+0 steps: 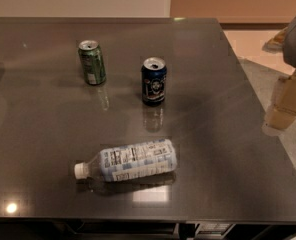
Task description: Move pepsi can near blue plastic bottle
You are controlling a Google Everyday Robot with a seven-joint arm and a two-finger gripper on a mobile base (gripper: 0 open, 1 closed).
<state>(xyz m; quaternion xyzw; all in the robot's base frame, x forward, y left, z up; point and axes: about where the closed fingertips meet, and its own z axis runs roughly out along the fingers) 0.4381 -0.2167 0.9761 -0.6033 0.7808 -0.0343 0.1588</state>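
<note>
The pepsi can (154, 81) stands upright near the middle of the dark table (213, 149); it is navy blue with a silver top. The blue plastic bottle (130, 165) lies on its side in front of the can, with its white cap pointing left. A gap of bare table separates the two. My gripper (284, 106) hangs at the right edge of the view, off the table's right side and well away from the can. It holds nothing that I can see.
A green can (92, 62) stands upright to the left of the pepsi can, toward the back. The table's right edge runs diagonally just left of the gripper, with floor (268, 59) beyond it.
</note>
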